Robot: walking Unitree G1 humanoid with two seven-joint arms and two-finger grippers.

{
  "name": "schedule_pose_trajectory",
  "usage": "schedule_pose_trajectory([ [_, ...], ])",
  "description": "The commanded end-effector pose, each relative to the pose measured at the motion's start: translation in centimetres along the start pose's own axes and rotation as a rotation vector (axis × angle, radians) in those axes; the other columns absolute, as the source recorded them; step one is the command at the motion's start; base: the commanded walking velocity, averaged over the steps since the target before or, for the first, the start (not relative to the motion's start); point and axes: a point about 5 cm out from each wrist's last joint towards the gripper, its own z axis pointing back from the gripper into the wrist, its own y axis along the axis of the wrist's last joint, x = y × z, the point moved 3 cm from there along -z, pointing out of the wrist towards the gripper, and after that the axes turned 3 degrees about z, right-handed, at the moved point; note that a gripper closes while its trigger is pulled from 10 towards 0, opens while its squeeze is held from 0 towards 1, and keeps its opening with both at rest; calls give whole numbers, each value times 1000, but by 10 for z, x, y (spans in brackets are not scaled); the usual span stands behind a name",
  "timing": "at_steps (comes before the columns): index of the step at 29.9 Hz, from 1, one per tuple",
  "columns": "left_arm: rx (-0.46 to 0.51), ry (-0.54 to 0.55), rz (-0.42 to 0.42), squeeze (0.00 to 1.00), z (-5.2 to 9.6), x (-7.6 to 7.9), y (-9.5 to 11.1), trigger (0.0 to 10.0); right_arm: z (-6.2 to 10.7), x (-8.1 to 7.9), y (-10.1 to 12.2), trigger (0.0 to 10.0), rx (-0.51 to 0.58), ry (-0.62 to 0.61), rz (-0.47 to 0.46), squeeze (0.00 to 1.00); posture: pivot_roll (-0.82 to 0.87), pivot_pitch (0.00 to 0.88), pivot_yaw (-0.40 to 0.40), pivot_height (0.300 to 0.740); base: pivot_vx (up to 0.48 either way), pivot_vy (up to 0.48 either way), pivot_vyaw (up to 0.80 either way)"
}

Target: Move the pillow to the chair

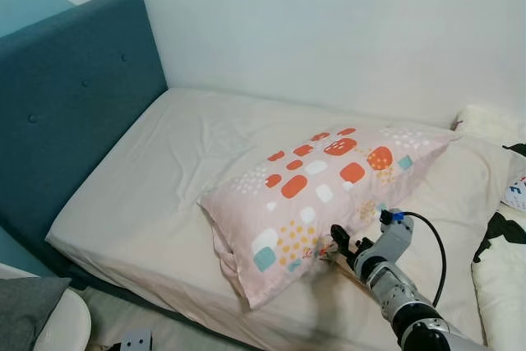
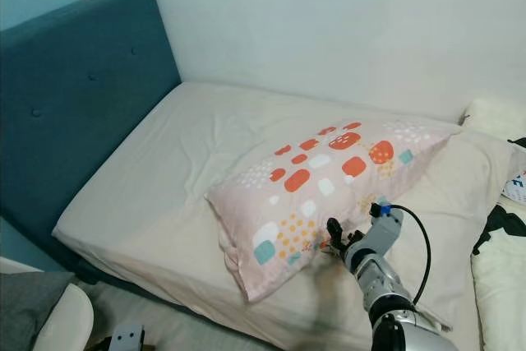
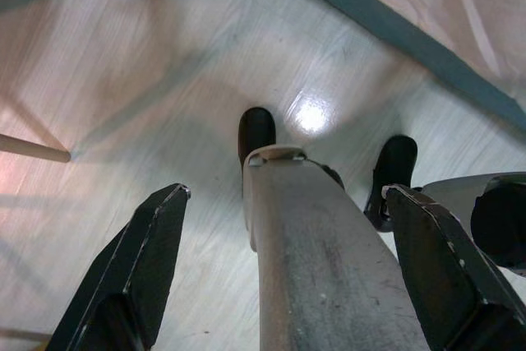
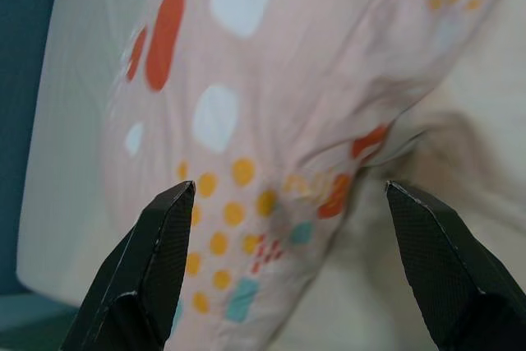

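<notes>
The right gripper (image 1: 339, 244) reaches forward at the end of its silver arm, toward about eleven o'clock, its two black fingers (image 4: 144, 273) spread wide apart, while the left gripper (image 3: 288, 269) hangs low, pointing downward, fingers likewise parted.

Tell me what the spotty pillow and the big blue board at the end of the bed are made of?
The pillow looks like soft woven cloth, probably cotton: matte, printed with orange, white and teal patches, creasing near the right gripper. The headboard looks like padded teal fabric, since buttons dimple its matte surface; what lies underneath cannot be told.
</notes>
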Motion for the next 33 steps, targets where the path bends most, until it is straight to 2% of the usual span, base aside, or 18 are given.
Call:
schedule_pose_trajectory([
  [1,-9,20,1,0,1,-7,-3,10000,-2,-7,-7,10000,-29,21,-14,0,-92,72,16,705,0,0,0],
  [8,3,31,5,0,1,-8,-1,10000,-3,-12,-8,10000,-33,22,-48,0,-85,75,16,680,0,0,0],
  [12,25,26,29,0,0,-8,4,10000,-2,-9,-13,10000,-46,-2,-66,0,-84,81,16,660,0,0,0],
  [20,22,30,28,0,1,-10,1,10000,-1,-5,-14,10000,-43,-14,-93,0,-79,103,21,625,0,0,0],
  [23,15,30,22,0,2,-11,-3,10000,-1,-4,-10,10000,-21,-6,-130,0,-76,114,28,610,0,0,0],
  [27,12,31,19,0,3,-13,-6,10000,-3,-10,0,10000,27,47,-196,0,-67,129,33,585,0,0,0],
  [33,7,36,12,0,4,-16,-9,10000,-5,-23,9,10000,64,128,-246,0,-54,145,40,565,0,0,0],
])
